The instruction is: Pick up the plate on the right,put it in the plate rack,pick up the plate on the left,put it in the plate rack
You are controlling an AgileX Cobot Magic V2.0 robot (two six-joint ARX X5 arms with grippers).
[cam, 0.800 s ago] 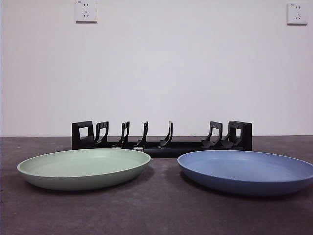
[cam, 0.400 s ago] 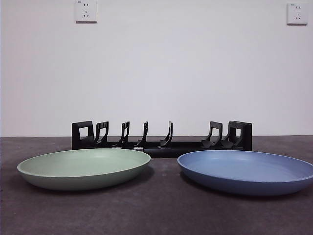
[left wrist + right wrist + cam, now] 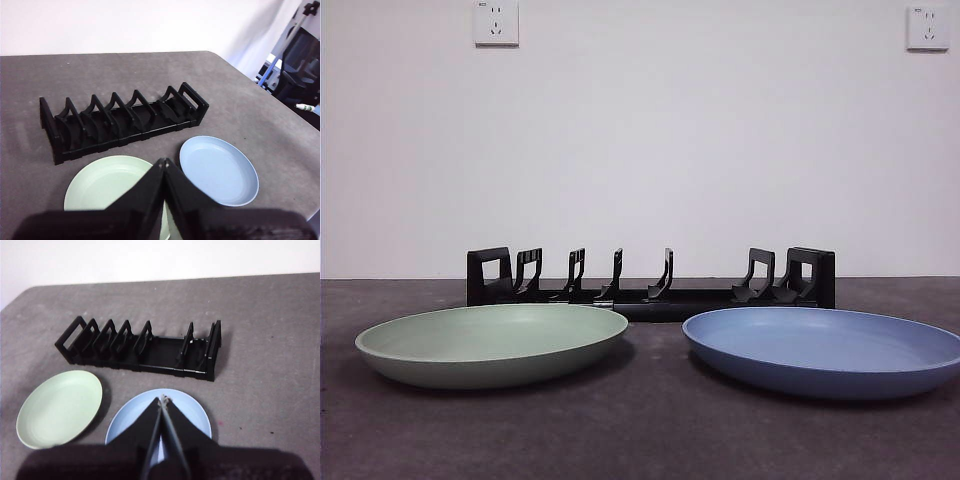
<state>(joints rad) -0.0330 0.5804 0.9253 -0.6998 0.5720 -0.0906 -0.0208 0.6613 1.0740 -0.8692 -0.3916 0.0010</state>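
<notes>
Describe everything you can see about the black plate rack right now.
The plate rack is a long, low black piece, plastic by its look, with blocky open-framed ends and a row of upright curved dividers. It stands on the grey table, every slot empty, behind the green plate and blue plate. Neither plate touches it.
</notes>
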